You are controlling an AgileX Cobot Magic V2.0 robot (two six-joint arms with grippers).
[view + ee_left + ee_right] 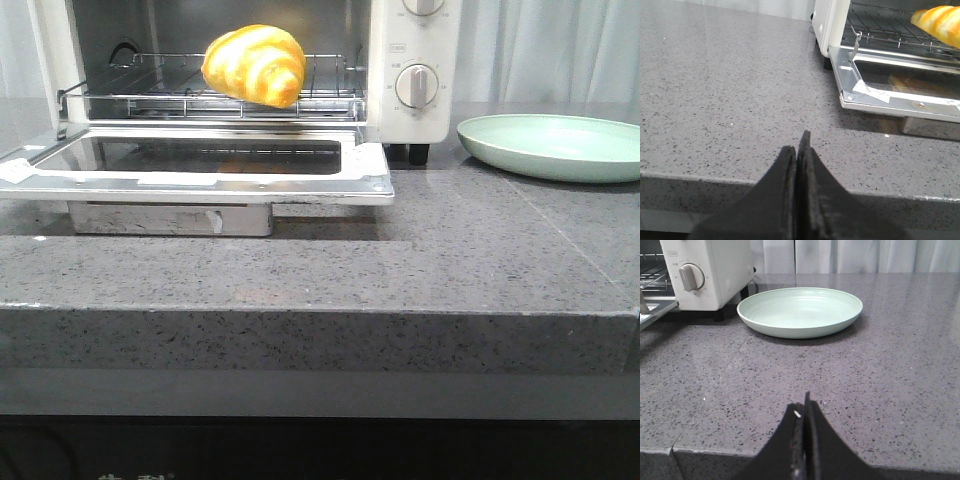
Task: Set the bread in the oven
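The bread (256, 64), a glossy golden-yellow croissant roll, lies on the wire rack (330, 92) inside the white oven (420, 125). The oven's glass door (200, 165) hangs open and flat over the counter. The bread also shows in the left wrist view (940, 22). My left gripper (799, 150) is shut and empty, low over the counter's front edge, well away from the oven door (900, 97). My right gripper (804, 407) is shut and empty near the front edge, short of the plate. Neither gripper shows in the front view.
A pale green round plate (555, 147) sits empty on the grey speckled counter (400, 260) to the right of the oven; it also shows in the right wrist view (800, 311). The oven's dial (690, 276) faces front. White curtains hang behind.
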